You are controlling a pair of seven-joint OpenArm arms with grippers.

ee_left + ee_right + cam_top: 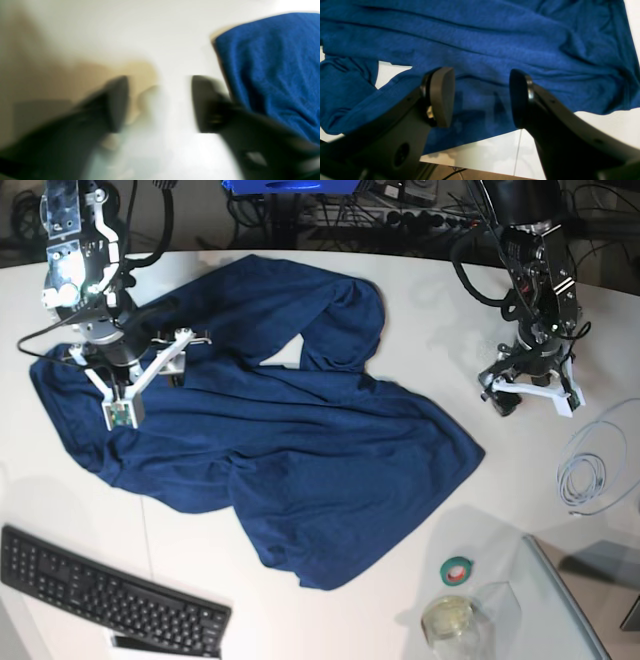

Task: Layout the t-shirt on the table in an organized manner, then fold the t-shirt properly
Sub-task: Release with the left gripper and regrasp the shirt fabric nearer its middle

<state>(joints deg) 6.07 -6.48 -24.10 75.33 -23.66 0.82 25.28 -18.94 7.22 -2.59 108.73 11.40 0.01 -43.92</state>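
Observation:
The dark blue t-shirt (300, 450) lies crumpled across the middle of the white table (420, 300), with folds and a sleeve bunched at the far side. My right gripper (150, 375) hovers over the shirt's left part. In the right wrist view the right gripper (481, 97) is open, with only the t-shirt (480, 45) showing between its pads. My left gripper (530, 392) stands over bare table to the right of the shirt. The left wrist view is blurred. There the left gripper (160, 102) has its fingers apart over white table (160, 30) with nothing between them, and a t-shirt (270, 75) edge lies to the right.
A black keyboard (110, 600) lies at the front left. A green tape roll (458, 570) and a clear cup (450, 618) sit front right beside a transparent sheet (570, 600). A coiled white cable (595, 470) lies at the right edge. Cables crowd the back.

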